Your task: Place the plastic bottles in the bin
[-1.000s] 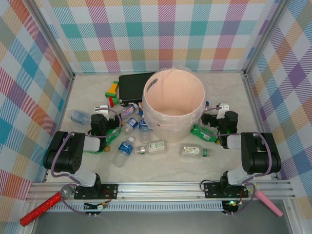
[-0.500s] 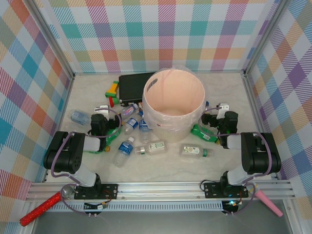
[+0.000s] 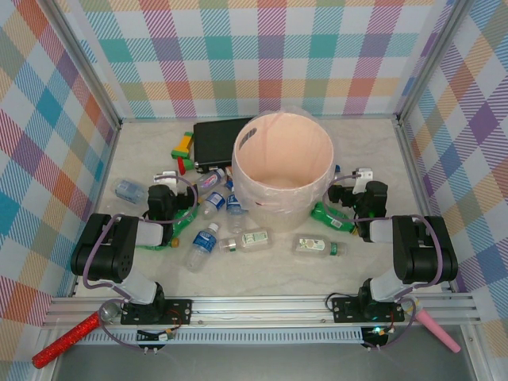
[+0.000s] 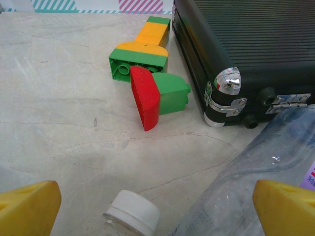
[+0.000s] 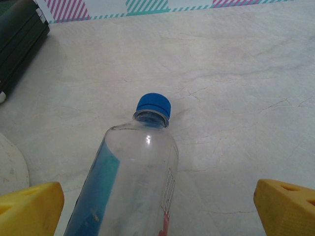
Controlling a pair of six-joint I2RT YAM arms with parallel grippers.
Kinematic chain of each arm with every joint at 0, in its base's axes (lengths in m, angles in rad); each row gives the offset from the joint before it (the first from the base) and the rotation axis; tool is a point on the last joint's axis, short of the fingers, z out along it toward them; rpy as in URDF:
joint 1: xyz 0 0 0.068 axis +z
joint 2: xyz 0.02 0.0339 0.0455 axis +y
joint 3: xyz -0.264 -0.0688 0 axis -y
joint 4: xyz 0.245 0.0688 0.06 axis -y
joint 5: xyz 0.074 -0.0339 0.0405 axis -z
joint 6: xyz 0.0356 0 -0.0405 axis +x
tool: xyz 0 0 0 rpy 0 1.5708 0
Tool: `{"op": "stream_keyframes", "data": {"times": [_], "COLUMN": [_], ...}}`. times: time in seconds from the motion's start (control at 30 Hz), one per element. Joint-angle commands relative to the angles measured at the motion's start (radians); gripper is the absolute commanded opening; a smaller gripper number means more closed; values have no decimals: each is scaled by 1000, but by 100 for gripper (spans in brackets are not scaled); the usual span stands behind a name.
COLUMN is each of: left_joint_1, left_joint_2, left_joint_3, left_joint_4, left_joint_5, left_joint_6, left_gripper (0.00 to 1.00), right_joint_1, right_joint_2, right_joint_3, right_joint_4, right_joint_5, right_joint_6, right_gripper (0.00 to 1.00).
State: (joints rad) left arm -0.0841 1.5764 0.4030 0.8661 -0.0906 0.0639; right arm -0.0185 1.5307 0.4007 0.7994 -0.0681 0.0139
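Observation:
The bin (image 3: pixel 282 198), a wide pale-pink bucket, stands mid-table. Several plastic bottles lie around it: clear ones with blue labels (image 3: pixel 201 246) (image 3: pixel 127 190), two with green caps (image 3: pixel 252 238) (image 3: pixel 317 246) and green ones (image 3: pixel 333 217). My left gripper (image 3: pixel 165 181) (image 4: pixel 157 216) is open left of the bin. Between its yellow fingertips (image 4: pixel 27 209) lies a white-capped clear bottle (image 4: pixel 132 214), and a larger clear bottle (image 4: pixel 256 182) lies to the right. My right gripper (image 3: pixel 349 179) (image 5: pixel 157 211) is open right of the bin, with a blue-capped clear bottle (image 5: pixel 138 182) lying between its fingertips (image 5: pixel 288 206).
A black rectangular box (image 3: pixel 214 143) (image 4: pixel 246 49) lies behind the bin on the left, with green, yellow and red toy blocks (image 3: pixel 184 151) (image 4: pixel 147 73) beside it. Checked walls close in the table. The bin's wall (image 5: pixel 10 167) is close to the right gripper's left side.

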Motion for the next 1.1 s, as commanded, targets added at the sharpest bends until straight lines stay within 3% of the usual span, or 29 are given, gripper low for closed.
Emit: {"op": "stream_keyframes", "data": {"times": [0.0, 0.13, 0.23, 0.4, 0.5, 0.63, 0.73, 0.83, 1.0, 1.07], "left_joint_1": [10, 11, 12, 12, 12, 12, 13, 14, 5, -18], "left_joint_2": [3, -25, -98, -252, -321, -330, -333, -342, -408, -447], "left_joint_3": [17, 42, 167, 282, 415, 633, 709, 727, 688, 648], "left_joint_4": [-24, -92, -388, -609, -832, -1185, -1358, -1418, -1405, -1375], "left_joint_5": [12, -21, -133, -233, -283, -218, -225, -154, 66, 84], "left_joint_6": [-22, -33, -66, -156, -286, -383, -526, -575, -613, -625], "left_gripper": [100, 99, 99, 100, 99, 100, 99, 100, 100, 99], "right_joint_1": [8, 8, 14, 15, 13, 11, 8, -2, -2, -2], "right_joint_2": [3, -3, -75, -258, -335, -380, -392, -403, -451, -443], "right_joint_3": [20, 16, 9, 75, 131, 283, 371, 399, 406, 443], "right_joint_4": [10, 13, -38, -322, -505, -824, -1055, -1084, -1100, -1162], "right_joint_5": [4, 4, 37, 95, 218, 277, 389, 276, 225, 212], "right_joint_6": [-1, 0, 4, 80, 261, 379, 595, 578, 560, 534], "right_gripper": [99, 99, 99, 99, 99, 99, 99, 99, 99, 99]}}
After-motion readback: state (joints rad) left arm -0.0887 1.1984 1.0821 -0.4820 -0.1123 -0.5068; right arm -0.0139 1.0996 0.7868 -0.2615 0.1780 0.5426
